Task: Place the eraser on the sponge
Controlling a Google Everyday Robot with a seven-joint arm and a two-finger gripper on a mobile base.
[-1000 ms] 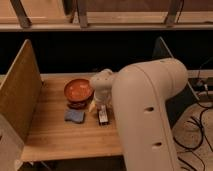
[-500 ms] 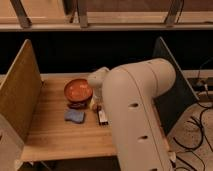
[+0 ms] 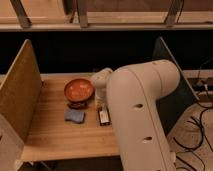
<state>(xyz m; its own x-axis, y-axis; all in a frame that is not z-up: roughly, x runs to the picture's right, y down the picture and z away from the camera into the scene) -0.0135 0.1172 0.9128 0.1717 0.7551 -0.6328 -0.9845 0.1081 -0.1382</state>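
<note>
Camera view has the gripper [image 3: 102, 103] low over the middle of the wooden table [image 3: 52, 136], hanging off the end of the big white arm [image 3: 142, 115] that fills the centre-right of the frame. I honestly can't tell if it's clenched or let go, or whether it has hold of anything. Right below it in the frame is the eraser [image 3: 104, 118], a dark narrow bar pointing toward the front edge and looking like it's down on the wood. I can't say whether the gripper touches it. To the left of the eraser, with a strip of bare wood between them, the blue-grey sponge [image 3: 75, 116] lies flat. The orange-red bowl [image 3: 79, 89] sits just above the sponge, close beside the gripper's left. There's plenty of open wood left of the sponge and below it toward the front edge. A tan board [image 3: 20, 87] walls off the left side of the table and a dark panel [image 3: 165, 52] stands on the right, but the arm hides the table's right edge. Cables [image 3: 200, 122] trail on the floor at far right.
</note>
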